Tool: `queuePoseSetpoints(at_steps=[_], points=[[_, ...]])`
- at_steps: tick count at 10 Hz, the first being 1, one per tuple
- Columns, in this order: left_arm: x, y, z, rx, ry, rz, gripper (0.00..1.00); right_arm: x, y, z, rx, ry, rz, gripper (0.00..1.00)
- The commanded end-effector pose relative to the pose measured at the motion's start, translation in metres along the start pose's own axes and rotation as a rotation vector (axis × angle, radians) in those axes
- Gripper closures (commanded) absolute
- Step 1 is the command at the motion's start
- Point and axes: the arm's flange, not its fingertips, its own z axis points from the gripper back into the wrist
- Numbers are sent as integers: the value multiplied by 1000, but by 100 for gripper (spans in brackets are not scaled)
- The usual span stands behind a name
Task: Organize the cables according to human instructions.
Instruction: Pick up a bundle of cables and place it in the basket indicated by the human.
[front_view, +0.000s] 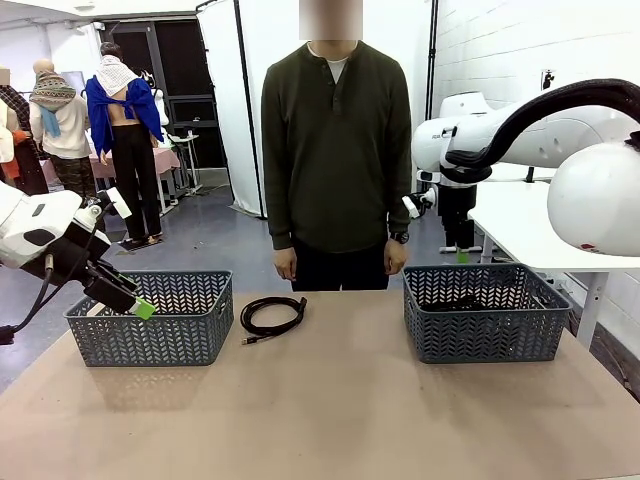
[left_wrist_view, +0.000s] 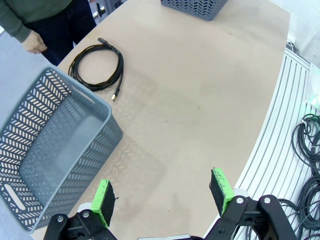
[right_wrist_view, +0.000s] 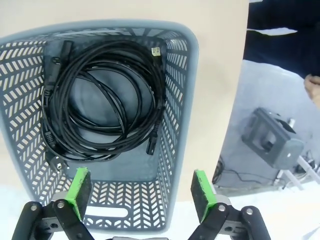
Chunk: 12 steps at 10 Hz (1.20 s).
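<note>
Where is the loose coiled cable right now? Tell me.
In the front view, the coiled black cable lies on the table between the left basket and the right basket, nearer the left one, in front of the person.

The left grey basket (front_view: 150, 338) and the right grey basket (front_view: 480, 338) stand well apart on the tan table (front_view: 330, 420).
</note>
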Motion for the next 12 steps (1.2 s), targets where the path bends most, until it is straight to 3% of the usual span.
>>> queuePoseSetpoints(at_steps=[1, 7, 12], points=[[-1, 3, -1, -15, -8, -2, 0, 1, 1, -2, 5, 1, 5, 0], [-1, 3, -1, -15, -8, -2, 0, 16, 56, 57, 21, -82, -222, 0], [-1, 3, -1, -15, -8, -2, 0, 38, 143, 77, -118, -241, -350, 0]])
